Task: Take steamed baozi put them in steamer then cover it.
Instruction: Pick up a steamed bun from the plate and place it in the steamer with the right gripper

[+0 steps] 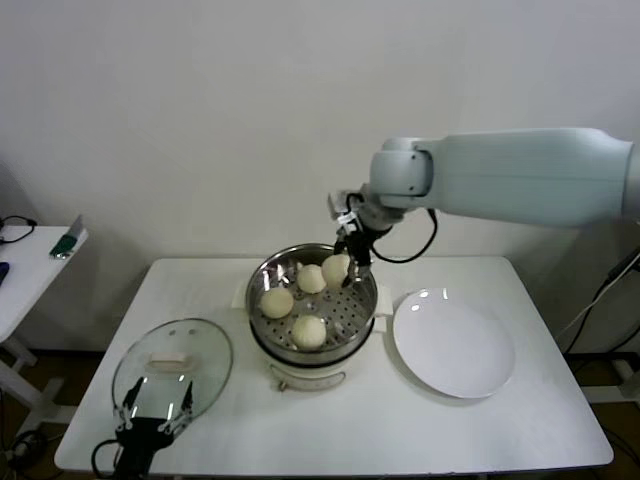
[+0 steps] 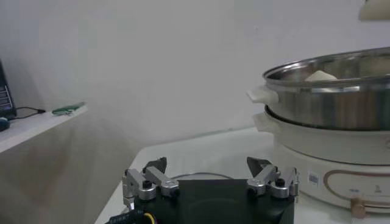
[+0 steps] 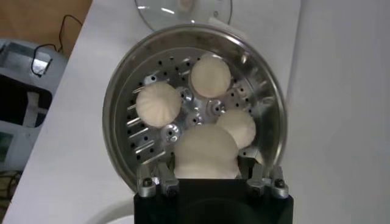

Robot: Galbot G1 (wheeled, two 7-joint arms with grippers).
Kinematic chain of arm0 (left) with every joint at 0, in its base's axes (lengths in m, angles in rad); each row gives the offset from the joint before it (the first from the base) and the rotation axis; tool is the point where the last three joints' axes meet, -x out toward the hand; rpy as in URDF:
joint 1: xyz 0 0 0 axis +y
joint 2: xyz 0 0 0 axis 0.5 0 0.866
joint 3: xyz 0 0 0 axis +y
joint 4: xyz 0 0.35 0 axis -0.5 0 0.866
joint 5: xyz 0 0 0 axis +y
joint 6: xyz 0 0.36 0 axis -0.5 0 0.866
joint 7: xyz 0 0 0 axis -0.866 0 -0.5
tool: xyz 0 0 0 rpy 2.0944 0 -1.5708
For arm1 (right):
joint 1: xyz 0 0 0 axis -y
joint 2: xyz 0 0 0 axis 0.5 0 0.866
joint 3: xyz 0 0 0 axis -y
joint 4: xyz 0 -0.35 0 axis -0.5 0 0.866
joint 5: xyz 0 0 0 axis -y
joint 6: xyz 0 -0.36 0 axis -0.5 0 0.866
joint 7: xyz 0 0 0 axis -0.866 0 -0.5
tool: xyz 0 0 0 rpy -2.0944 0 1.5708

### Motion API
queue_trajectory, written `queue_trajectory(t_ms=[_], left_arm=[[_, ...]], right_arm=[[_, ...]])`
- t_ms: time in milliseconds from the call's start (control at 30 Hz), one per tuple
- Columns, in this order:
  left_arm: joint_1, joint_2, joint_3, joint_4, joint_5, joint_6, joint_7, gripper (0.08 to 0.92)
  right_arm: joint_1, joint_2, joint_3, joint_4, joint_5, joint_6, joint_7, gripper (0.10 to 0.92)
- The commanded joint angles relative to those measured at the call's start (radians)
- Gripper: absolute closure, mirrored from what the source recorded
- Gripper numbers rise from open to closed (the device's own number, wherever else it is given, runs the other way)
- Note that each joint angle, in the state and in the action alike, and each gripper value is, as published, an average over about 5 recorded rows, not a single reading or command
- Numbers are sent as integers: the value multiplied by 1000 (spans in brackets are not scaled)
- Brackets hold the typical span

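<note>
Head view: the right gripper [image 1: 352, 262] reaches from the right over the far side of the round shiny steel steamer basket [image 1: 266, 310], which sits on a white electric pot base [image 1: 310, 378] at the middle of the white table [image 1: 480, 430]. Its fingers are clamped on one smooth cream-white baozi [image 1: 336, 268], held above the basket's rim. Three more buns lie in the basket: one at the left [image 1: 277, 302], one at the back [image 1: 311, 278], one at the front [image 1: 309, 331].

Right wrist view: the held bun [image 3: 206, 152] fills the space between the right gripper's [image 3: 210, 176] fingers; the head view cannot show this contact as plainly. The three resting buns [image 3: 158, 104] are spread over the perforations.

The flat white plate [image 1: 455, 347] lies bare to the right of the steamer.

The left gripper [image 1: 155, 410] hovers at the near-left table edge, jaws spread wide, over the near rim of the round clear glass lid with cream oblong handle [image 1: 172, 362], which lies flat on the table left of the steamer. Left wrist view: the left gripper's [image 2: 210, 179] fingers stand apart and grasp nothing; the steamer wall [image 2: 329, 103] appears side-on, a bun top [image 2: 321, 75] peeking above its rim.
</note>
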Motion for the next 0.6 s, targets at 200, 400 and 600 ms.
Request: queue_trajectory(t_ms=[200,400,600], left_arm=[[-11,1,-6,20,-1,2,1,177],[-20,3,-5,26,0,5,3,177],[-24,5,-7,26,-1,7,2,177]], right_arm=[[-225,42,11,-70,-69,-54,103,347],[-230,26,1,-54,-86,-53,102,347],[-255,23,14,-70,-108,-53,112,347]])
